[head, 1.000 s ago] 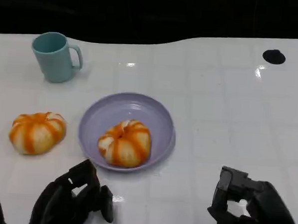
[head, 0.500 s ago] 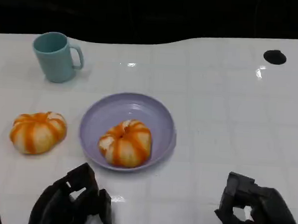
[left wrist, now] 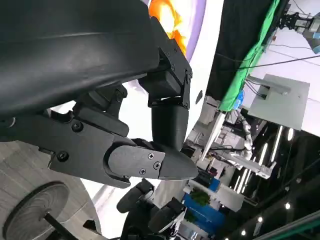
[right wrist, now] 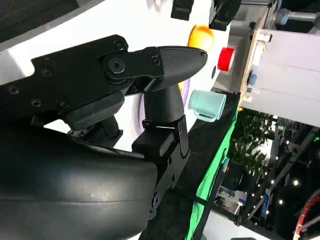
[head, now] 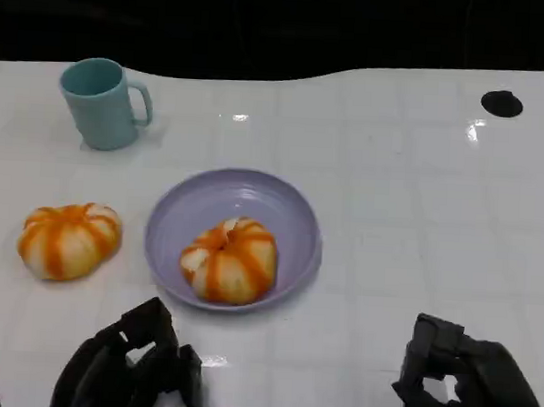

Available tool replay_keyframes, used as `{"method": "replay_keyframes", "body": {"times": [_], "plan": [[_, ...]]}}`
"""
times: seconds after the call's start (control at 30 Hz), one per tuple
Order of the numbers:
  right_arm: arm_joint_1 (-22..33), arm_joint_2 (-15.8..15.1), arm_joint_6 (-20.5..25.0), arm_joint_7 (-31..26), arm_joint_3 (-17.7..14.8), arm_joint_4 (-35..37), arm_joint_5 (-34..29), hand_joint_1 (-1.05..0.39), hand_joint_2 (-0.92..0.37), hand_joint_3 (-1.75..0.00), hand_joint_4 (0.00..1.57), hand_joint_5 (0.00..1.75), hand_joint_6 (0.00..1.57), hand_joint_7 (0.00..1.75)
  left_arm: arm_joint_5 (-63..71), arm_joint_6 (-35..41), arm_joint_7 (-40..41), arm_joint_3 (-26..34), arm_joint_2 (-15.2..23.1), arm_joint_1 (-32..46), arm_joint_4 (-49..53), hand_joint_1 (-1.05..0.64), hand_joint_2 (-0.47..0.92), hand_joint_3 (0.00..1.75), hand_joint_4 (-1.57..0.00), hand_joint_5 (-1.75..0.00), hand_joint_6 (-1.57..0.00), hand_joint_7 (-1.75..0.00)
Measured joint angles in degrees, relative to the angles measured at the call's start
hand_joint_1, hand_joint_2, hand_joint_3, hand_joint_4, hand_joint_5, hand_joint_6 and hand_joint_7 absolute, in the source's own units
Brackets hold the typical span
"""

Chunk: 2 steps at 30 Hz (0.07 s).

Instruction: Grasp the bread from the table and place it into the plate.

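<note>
One orange-and-white striped bread (head: 228, 260) lies inside the lilac plate (head: 245, 195) at the table's middle. A second, similar bread (head: 67, 239) rests on the white table to the plate's left. My left hand (head: 128, 366) hovers at the near edge, just in front of the plate, with fingers closed together and nothing in them. Low on the near right side, my right hand (head: 452, 384) is empty too, well clear of the plate. In the left wrist view, my left hand (left wrist: 135, 150) has a bread (left wrist: 167, 15) beyond it. Past my right hand (right wrist: 125, 85) in the right wrist view is a bread (right wrist: 200, 36).
A teal mug (head: 102, 102) stands at the far left, behind the loose bread; it also appears as a mug (right wrist: 207, 106) in the right wrist view. A black round spot (head: 501, 102) marks the table's far right. Bare white table (head: 417, 220) stretches right of the plate.
My right hand has drawn back toward the near edge and sits lower in the picture. The left hand has hardly moved. Breads, plate and mug lie as before.
</note>
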Motion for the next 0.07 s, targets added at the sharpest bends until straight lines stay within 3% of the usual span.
{"method": "replay_keyframes", "body": {"times": [0.07], "plan": [[0.1,0.2,0.55,0.6,-0.03,-0.58,1.07,-0.64,-0.92,-0.28,0.84,1.75,0.63,1.71,0.01,-0.08,0.0,0.02,0.03,0.27,-0.06,-0.64,0.92,0.21,-0.83,-1.75,-0.68,-1.65]]}}
